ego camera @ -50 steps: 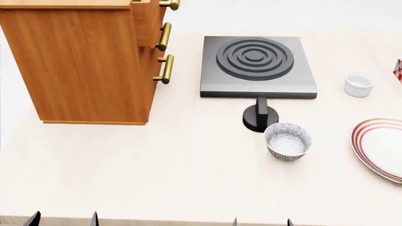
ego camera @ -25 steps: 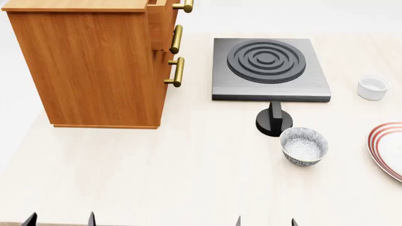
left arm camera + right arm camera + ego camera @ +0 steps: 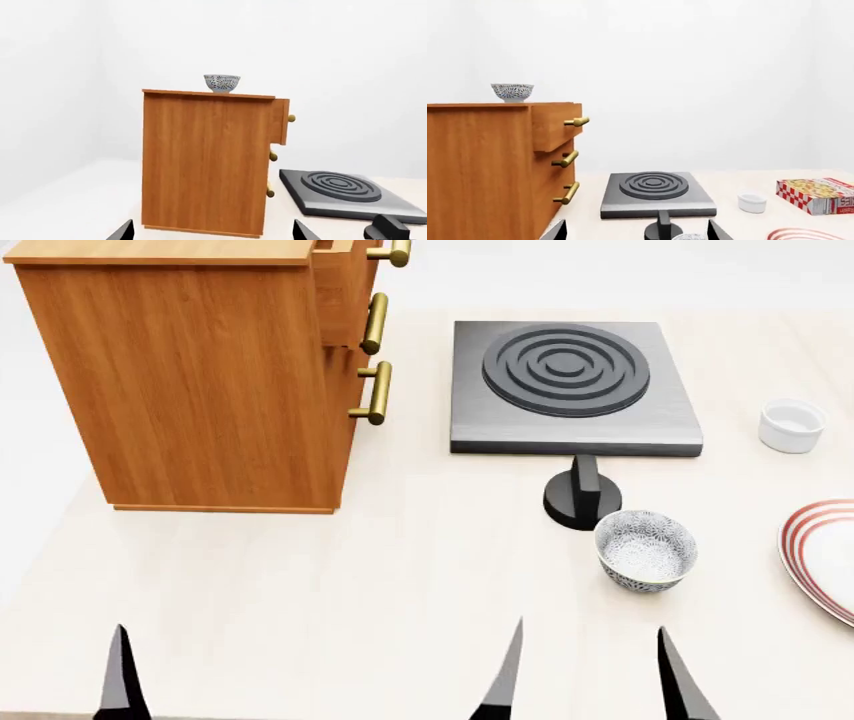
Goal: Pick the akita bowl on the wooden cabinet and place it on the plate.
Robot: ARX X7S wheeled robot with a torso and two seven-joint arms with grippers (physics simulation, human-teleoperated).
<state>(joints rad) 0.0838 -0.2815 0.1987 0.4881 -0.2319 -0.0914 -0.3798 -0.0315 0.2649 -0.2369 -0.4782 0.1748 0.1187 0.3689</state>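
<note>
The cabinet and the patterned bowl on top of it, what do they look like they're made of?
The wooden cabinet looks like orange-brown wood with a smooth satin finish: vertical grain shows on its side, and the handles look like brass. The akita bowl looks like glazed ceramic, white with a dense dark blue pattern, though a render leaves that open.

Akita bowl, blue-black pattern, upright on top of the wooden cabinet. Red-ringed white plate flat on the counter, well apart from the cabinet.
</note>
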